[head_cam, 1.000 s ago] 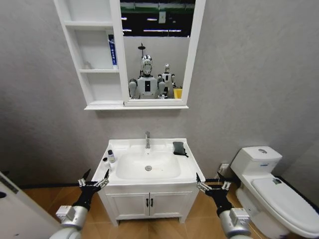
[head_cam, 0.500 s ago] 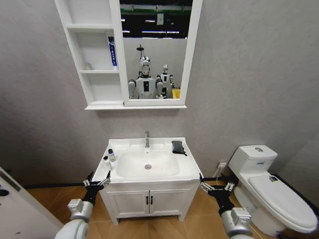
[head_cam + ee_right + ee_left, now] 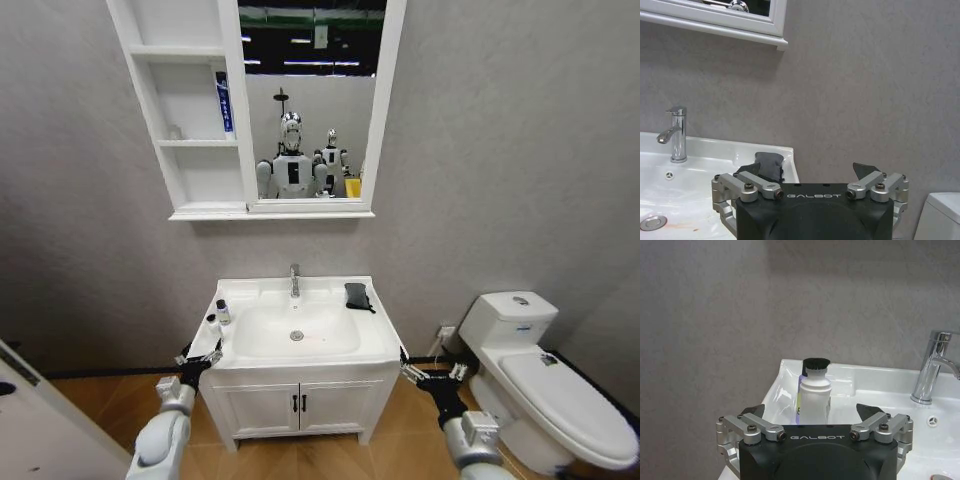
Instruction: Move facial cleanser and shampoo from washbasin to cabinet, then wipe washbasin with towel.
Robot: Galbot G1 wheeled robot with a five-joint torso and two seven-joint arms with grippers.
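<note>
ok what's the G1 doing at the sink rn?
The left gripper is open at the washbasin's left front corner, lined up on a white bottle with a black cap; a second small bottle stands beside it. The right gripper is open and idle by the right front corner. The towel lies on the back right. A blue-labelled tube stands on the cabinet's middle shelf.
</note>
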